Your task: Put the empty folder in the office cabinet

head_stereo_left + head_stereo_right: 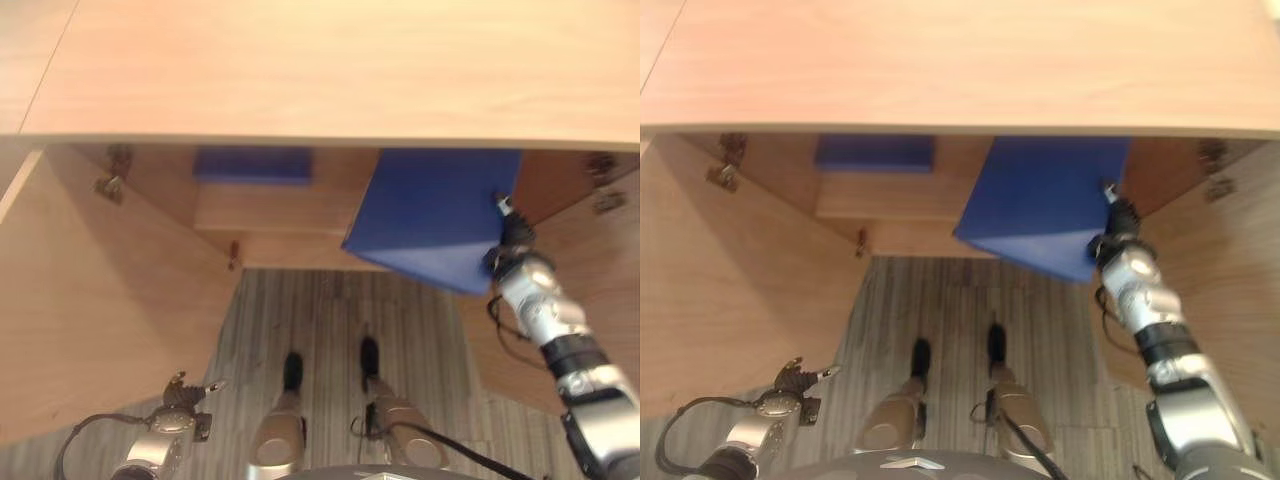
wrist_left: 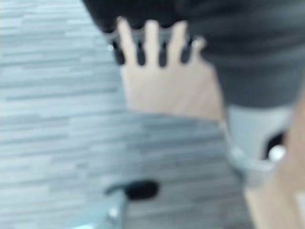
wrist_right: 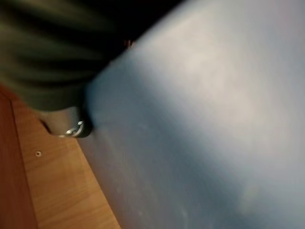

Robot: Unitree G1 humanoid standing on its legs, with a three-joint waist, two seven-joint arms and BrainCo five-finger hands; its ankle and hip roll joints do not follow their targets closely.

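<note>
A blue folder (image 1: pixel 430 210) hangs tilted at the open front of the wooden office cabinet (image 1: pixel 270 215), its far end under the cabinet's top. My right hand (image 1: pixel 510 245) grips its right edge, with a dark fingertip over the edge. In the right wrist view the folder (image 3: pixel 214 119) lies close against the hand, the thumb (image 3: pixel 76 129) pressed to it. My left hand (image 1: pixel 180 400) hangs low at the lower left, away from the cabinet, with straight fingers (image 2: pixel 152 43) and nothing in it.
A second blue folder (image 1: pixel 252 164) lies deep inside the cabinet on the left. The cabinet's left door (image 1: pixel 90 300) and right door (image 1: pixel 600 260) stand swung open to either side. The wooden top (image 1: pixel 330 70) overhangs the opening. Grey plank floor (image 1: pixel 330 310) lies below.
</note>
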